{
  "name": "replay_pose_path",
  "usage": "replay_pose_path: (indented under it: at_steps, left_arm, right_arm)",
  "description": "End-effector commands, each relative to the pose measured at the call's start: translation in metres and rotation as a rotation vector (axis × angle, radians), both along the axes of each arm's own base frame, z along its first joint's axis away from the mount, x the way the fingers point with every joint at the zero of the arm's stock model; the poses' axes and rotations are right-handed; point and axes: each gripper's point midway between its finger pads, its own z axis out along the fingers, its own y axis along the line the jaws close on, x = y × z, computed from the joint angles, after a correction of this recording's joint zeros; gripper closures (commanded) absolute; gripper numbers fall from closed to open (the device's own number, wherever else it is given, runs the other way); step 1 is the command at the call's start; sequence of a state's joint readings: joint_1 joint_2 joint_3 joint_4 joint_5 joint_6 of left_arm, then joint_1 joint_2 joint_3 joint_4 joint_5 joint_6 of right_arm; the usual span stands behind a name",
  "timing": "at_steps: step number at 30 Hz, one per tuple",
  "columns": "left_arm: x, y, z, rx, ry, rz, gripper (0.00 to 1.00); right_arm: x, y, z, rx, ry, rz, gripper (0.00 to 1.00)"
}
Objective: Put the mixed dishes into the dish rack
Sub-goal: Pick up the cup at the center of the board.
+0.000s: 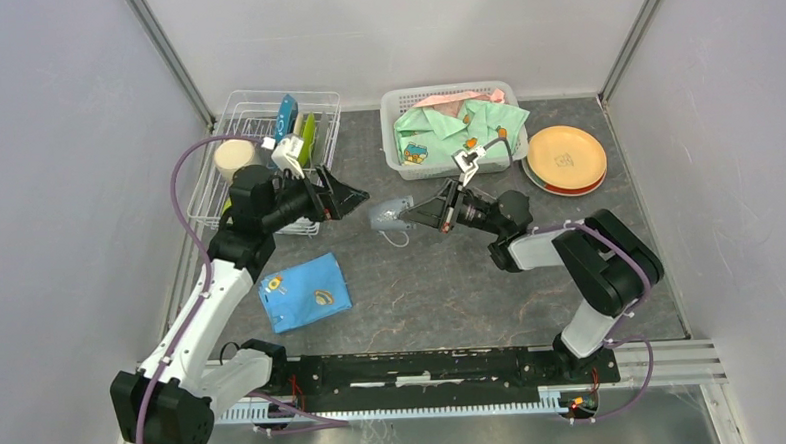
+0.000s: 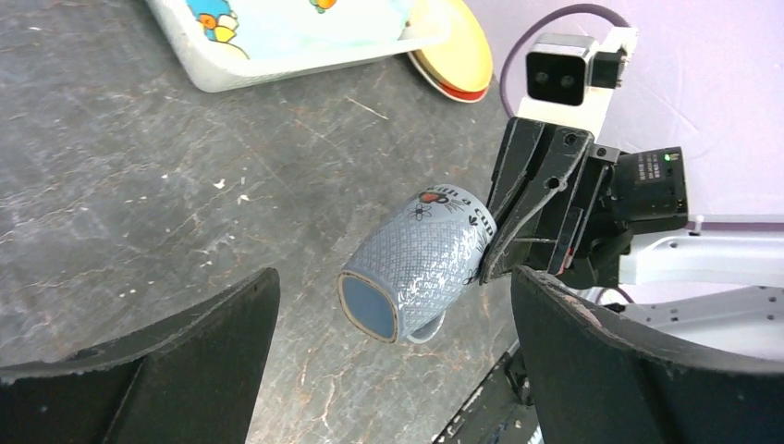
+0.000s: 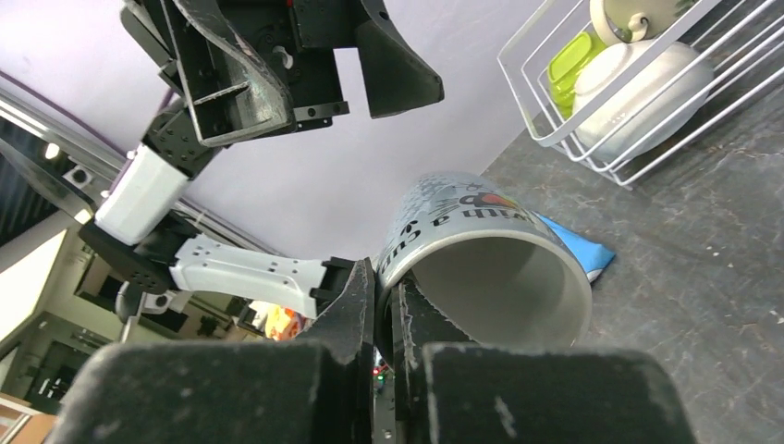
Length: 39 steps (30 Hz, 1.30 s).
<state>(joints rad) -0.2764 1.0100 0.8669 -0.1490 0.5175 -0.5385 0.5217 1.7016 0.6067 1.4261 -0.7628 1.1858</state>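
Now, a mug hand-over, I think.
My right gripper pinches the blue mug by its rim, off the table, bottom poking toward my left gripper, spread wide to take it, since the dish rack sits far left.

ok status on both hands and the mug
Right hand shut on rim of grey mug, held sideways. Left hand wide open, facing it. Left arm between mug and dish rack.

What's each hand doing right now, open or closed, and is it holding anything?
Left hand: open, holding nothing.
Right hand: closed on the rim of the blue-grey patterned mug.
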Motion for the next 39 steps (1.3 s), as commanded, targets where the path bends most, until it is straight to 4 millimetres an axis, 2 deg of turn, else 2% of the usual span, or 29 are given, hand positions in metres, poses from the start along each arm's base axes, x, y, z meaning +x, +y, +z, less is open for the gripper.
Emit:
replay_pose_path:
  at_steps: [1,6,12,20,26,27,31,34,36,39]
  left_arm:
    - [-0.006,-0.013,0.032,-0.095,-0.057,-0.076,0.0]
    - [-0.015,-0.027,0.031,-0.179,-0.027,-0.166,0.01]
    - [-0.02,-0.037,0.029,-0.284,0.026,-0.202,0.04]
    - [-0.028,-0.056,0.036,-0.386,0.048,-0.252,0.05]
    - [-0.035,-0.068,0.053,-0.468,0.044,-0.298,0.1]
    - [-0.037,-0.069,0.055,-0.481,0.043,-0.302,0.13]
    - [-0.042,-0.067,0.066,-0.536,0.042,-0.304,0.38]
    - [-0.043,-0.063,0.073,-0.555,0.027,-0.276,0.59]
    - [-0.043,-0.061,0.079,-0.56,0.01,-0.261,0.65]
    - [-0.042,-0.059,0.083,-0.55,-0.006,-0.245,0.77]
  right_arm:
    - [-0.056,-0.035,0.114,0.343,-0.441,0.011,1.0]
    - [-0.059,-0.044,0.129,0.39,-0.446,-0.033,1.0]
    - [-0.062,-0.042,0.143,0.433,-0.456,-0.035,1.0]
    - [-0.062,-0.04,0.163,0.483,-0.463,-0.015,1.0]
    - [-0.063,-0.037,0.169,0.506,-0.447,0.003,1.0]
    - [-0.064,-0.037,0.168,0.506,-0.444,0.004,1.0]
    - [-0.063,-0.037,0.162,0.499,-0.419,-0.004,1.0]
    - [-0.063,-0.035,0.153,0.481,-0.397,0.004,1.0]
    - [-0.062,-0.033,0.148,0.472,-0.38,0.009,0.99]
    - [-0.061,-0.03,0.141,0.454,-0.367,0.016,0.88]
